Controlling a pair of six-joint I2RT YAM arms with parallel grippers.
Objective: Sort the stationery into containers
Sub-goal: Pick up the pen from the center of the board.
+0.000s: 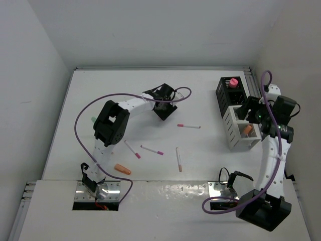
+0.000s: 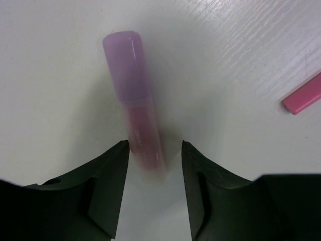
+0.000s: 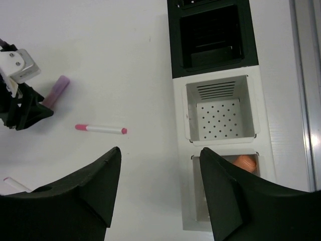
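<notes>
Overhead, the left claw (image 1: pixel 163 103) is hovering low over the white table (image 1: pixel 210 150), well apart from the white slatted plastic rack (image 1: pixel 235 135), and its own body is hiding whatever is lying beneath. The right claw (image 1: pixel 249 113) is hanging above the rack and covering part of it. A chunky orange piece (image 1: pixel 247 129) is sitting in one rack compartment. A pink-topped piece (image 1: pixel 233 82) is poking from the black box-shaped holder (image 1: pixel 223 95), which is touching the rack's far end. Thin white pens with pink tips (image 1: pixel 188 126) are lying between the rack and the left arm. A second orange piece (image 1: pixel 122 169) is lying far from the rack.

Through the left wrist, the left claw (image 2: pixel 154 145) is standing half-wide astride the near end of a lilac translucent tube (image 2: pixel 131 85). A gap is showing on one side, so I judge nothing is gripped yet. The tube is sitting off-centre, so a one-sided push could be rolling or swivelling it out of the jaws. Its lower half is blurring, and the rack is out of view.

Through the right wrist, the right claw (image 3: pixel 159 155) is gaping wide and empty over the rack. An arm bringing the tube here could be bumping it. A finger is half hiding the orange piece, and the holder's inside is too dark to read.
</notes>
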